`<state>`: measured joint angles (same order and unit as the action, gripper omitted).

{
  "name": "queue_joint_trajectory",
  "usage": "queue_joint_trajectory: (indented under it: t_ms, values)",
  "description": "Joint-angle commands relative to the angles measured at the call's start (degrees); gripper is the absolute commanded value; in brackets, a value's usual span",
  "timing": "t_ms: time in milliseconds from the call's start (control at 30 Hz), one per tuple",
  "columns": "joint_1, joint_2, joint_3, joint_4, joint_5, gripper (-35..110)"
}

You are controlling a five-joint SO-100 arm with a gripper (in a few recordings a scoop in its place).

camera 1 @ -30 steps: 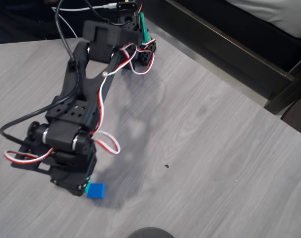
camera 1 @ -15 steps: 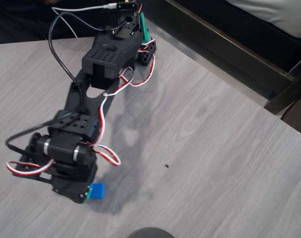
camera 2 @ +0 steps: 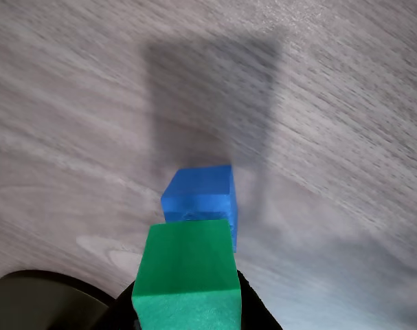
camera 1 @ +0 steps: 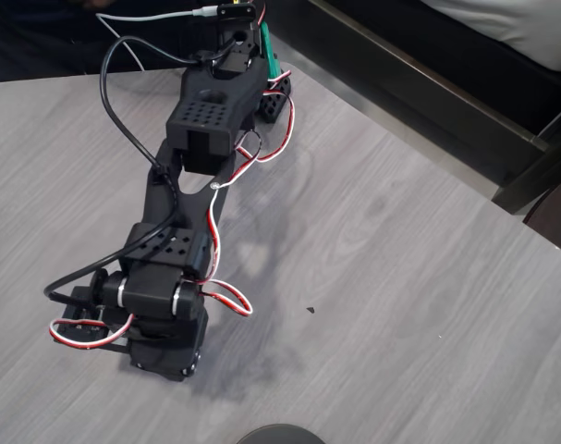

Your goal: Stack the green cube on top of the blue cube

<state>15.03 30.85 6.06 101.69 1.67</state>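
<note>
Wrist view: gripper (camera 2: 187, 313) clamped on green cube (camera 2: 187, 271), black fingers (camera 2: 253, 309) showing either side at bottom edge. Green cube held just above blue cube (camera 2: 201, 196), overlapping its near edge; contact unclear. Blue cube sits on grey wood-grain table (camera 2: 345, 137). Overhead view: arm (camera 1: 183, 231) stretched toward near table (camera 1: 400, 277) edge, covering both cubes.

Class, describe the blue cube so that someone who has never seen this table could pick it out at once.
In the wrist view, start from the grey wood-grain table and the dark rectangular shadow across it. Just below that shadow sits the blue cube, resting on the tabletop. Its neighbour, the green cube, is the same shape but nearer the camera, overlapping the blue cube's lower edge.
</note>
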Motion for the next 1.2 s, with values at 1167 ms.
queue_joint_trajectory:
  t_ms: [1167]
  values:
    - [2.1,0.8,-2.2,1.1,-0.2,38]
